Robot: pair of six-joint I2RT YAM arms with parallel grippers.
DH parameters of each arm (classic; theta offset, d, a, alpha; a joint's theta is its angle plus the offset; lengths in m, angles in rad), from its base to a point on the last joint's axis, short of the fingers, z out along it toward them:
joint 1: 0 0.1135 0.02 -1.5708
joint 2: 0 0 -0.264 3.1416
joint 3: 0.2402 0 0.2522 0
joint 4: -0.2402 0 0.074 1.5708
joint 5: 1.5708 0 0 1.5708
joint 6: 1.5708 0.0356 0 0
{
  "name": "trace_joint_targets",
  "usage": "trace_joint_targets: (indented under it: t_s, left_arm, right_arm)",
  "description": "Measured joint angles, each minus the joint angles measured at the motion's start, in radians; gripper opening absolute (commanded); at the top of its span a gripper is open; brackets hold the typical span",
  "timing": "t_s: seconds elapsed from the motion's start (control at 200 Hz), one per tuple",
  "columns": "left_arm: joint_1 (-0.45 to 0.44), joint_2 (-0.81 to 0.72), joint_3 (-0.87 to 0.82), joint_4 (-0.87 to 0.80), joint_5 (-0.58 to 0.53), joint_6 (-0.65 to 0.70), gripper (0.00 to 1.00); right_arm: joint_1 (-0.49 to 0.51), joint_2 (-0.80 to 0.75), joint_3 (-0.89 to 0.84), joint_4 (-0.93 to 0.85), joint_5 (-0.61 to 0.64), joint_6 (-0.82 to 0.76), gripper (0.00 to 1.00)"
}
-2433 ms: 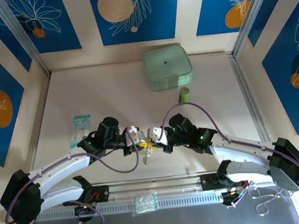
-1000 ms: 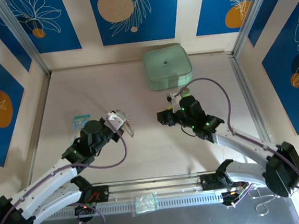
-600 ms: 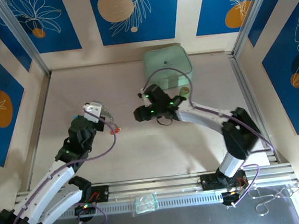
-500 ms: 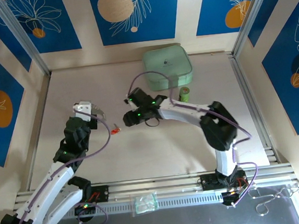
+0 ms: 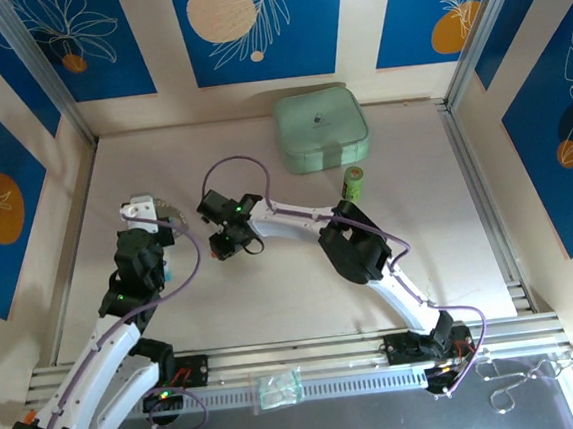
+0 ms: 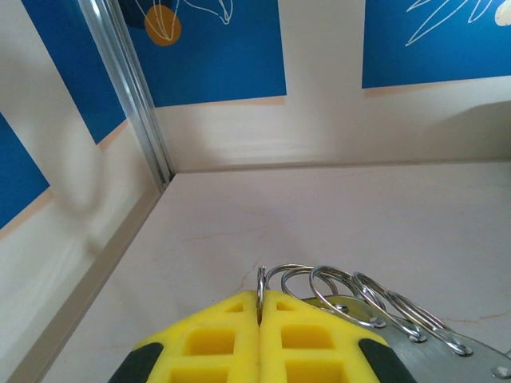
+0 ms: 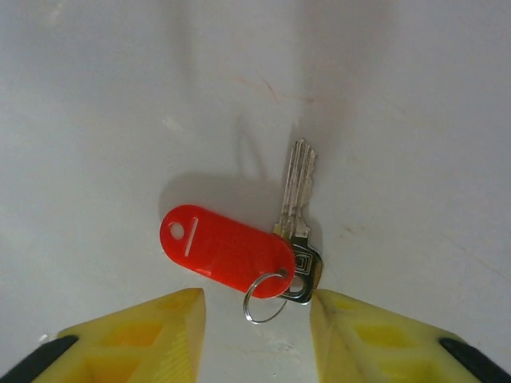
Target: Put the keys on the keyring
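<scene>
My left gripper (image 6: 260,307) is shut on one wire loop of the keyring (image 6: 343,291), and several silvery loops fan out to the right of the yellow fingers (image 6: 215,339). From above, this gripper (image 5: 148,208) is raised at the left of the table with the keyring (image 5: 169,214) beside it. The black-headed key (image 7: 227,251) lies flat on the table with its red plastic tag and a small split ring. My right gripper (image 7: 257,315) stands open just above it, one finger on each side, not touching. The yellow-headed key is out of view.
A pale green square case (image 5: 321,129) sits at the back of the table, with a green cylinder (image 5: 354,180) in front of it. The right arm (image 5: 297,219) stretches leftward across the middle. A metal rail (image 6: 128,88) and wall close the left side.
The right arm has swung left across the table and its gripper now hangs open over the red-tagged key. The left gripper has drawn back to the left with the keyring.
</scene>
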Motion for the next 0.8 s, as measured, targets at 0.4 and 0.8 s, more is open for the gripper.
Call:
trace_joint_targets:
  t_s: [0.4, 0.8]
  left_arm:
    - [0.001, -0.011, -0.01, 0.008, -0.002, 0.0, 0.0]
    - [0.001, -0.011, -0.01, 0.008, 0.002, 0.001, 0.0]
  right_arm:
    - [0.008, 0.06, 0.089, -0.079, 0.043, -0.007, 0.21]
    - [0.015, 0.055, 0.081, -0.099, 0.093, -0.01, 0.0]
